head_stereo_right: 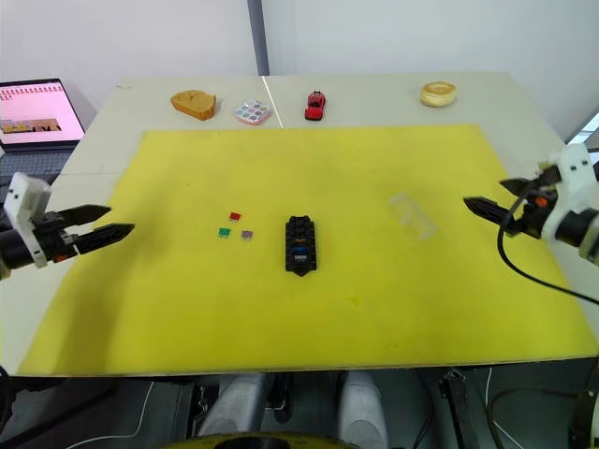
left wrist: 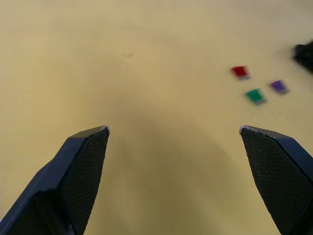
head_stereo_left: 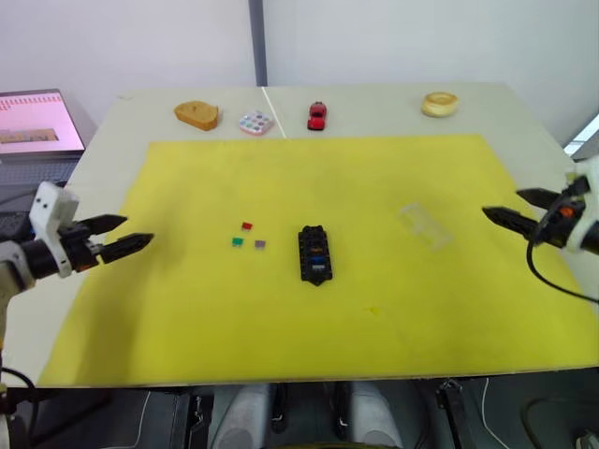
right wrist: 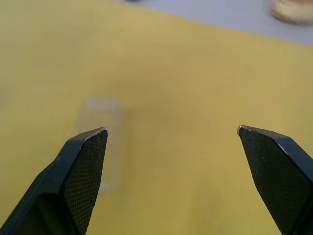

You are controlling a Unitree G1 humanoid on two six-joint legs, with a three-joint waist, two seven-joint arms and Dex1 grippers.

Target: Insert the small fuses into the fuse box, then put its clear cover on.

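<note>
Left eye view shows my left gripper [head_stereo_left: 131, 236] and right gripper [head_stereo_left: 510, 208] both spread wide at the frame's edges, empty, flanking the fuse box [head_stereo_left: 314, 253] at centre, three loose fuses [head_stereo_left: 247, 236] just left, clear cover [head_stereo_left: 426, 225] right.

Fuse box [head_stereo_left: 314, 253] lying at the mat's [head_stereo_left: 187, 309] centre; three loose fuses [head_stereo_left: 246, 236] sitting just left of it, the clear cover [head_stereo_left: 426, 225] lying to its right, well apart.
</note>
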